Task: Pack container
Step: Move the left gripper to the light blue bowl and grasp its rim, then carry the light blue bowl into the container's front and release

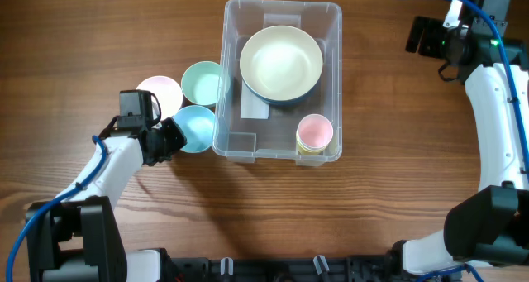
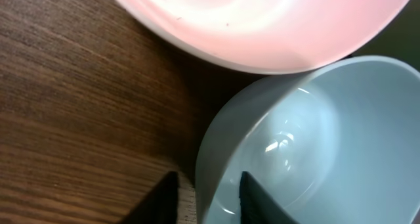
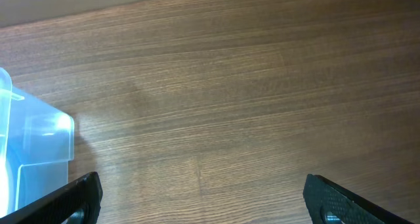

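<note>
Inside the container [image 1: 235, 141], a large cream bowl [image 1: 281, 63] fills the far half and stacked cups [image 1: 314, 135] block the near right corner; its near left floor lies open. A pink bowl [image 1: 159, 93], mint bowl [image 1: 202, 82] and blue bowl [image 1: 197, 126] crowd its left wall outside.

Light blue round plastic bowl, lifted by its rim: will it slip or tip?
Likely light and stiff: the light blue round plastic bowl looks thin-walled. Its glossy rim may slip between the left fingers, and a one-sided hold could let it tilt.
</note>
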